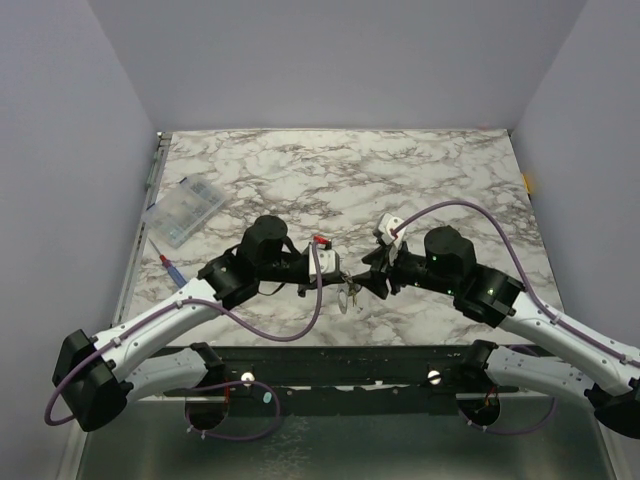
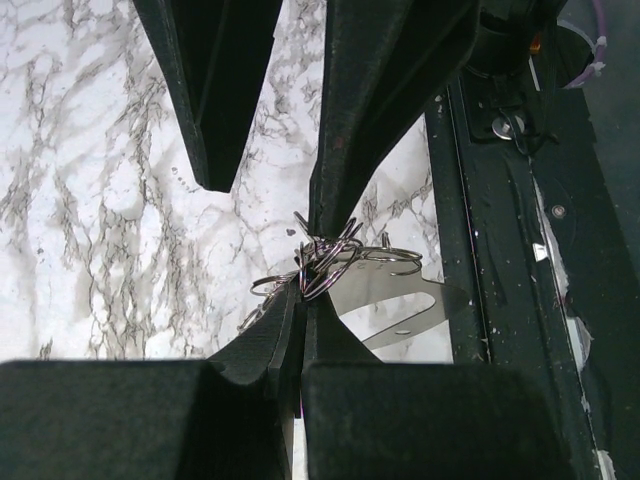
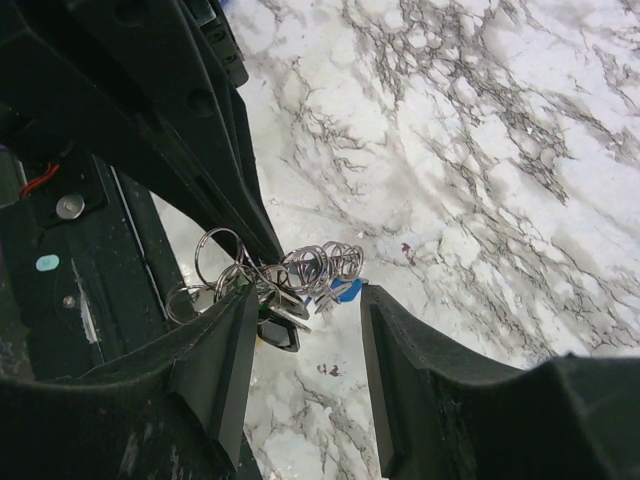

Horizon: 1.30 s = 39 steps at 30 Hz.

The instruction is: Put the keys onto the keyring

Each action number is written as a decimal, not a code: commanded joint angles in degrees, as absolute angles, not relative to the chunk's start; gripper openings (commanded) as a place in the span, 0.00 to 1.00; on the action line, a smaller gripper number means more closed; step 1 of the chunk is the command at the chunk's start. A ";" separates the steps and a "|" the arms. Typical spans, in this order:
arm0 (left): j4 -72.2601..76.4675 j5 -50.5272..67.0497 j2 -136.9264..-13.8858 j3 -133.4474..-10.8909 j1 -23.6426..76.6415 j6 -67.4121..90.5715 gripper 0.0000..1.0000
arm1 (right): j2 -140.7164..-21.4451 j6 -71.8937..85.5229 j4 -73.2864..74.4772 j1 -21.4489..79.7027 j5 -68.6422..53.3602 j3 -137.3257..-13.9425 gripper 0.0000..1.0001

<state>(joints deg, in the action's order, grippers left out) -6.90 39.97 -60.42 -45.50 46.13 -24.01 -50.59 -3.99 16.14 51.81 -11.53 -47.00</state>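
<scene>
Left pincer [image 2: 303, 300] is pressed together on the keyring [image 2: 335, 260], which we see as a tangle of wire loops held over the counter [image 1: 420, 170] near its front edge. Our right pincer [image 3: 308, 300] stands spread, the keys [image 3: 285, 318] hanging between its fingers.

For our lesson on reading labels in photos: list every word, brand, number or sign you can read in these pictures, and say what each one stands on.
No text can be read in any view.
On the keys and the keyring: no stamp or number can be made out.
On the clear compartment box: too small to show any label.
On the pale round sticker: blank as far as can be seen.
</scene>
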 commanded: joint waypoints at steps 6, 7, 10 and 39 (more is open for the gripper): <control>-4.13 40.35 -56.69 -43.68 46.23 -26.46 0.00 | -51.23 -2.56 11.83 52.12 -14.24 -45.15 0.54; -3.99 40.56 -56.65 -43.68 46.25 -26.39 0.00 | -51.31 -2.62 11.35 52.12 -14.84 -44.92 0.54; -3.57 41.31 -56.52 -43.59 46.23 -26.30 0.00 | -51.69 -2.77 10.42 52.12 -15.34 -44.66 0.54; -0.23 44.93 -55.92 -42.04 46.25 -24.88 0.00 | -56.40 -4.74 4.06 52.12 -20.23 -45.48 0.57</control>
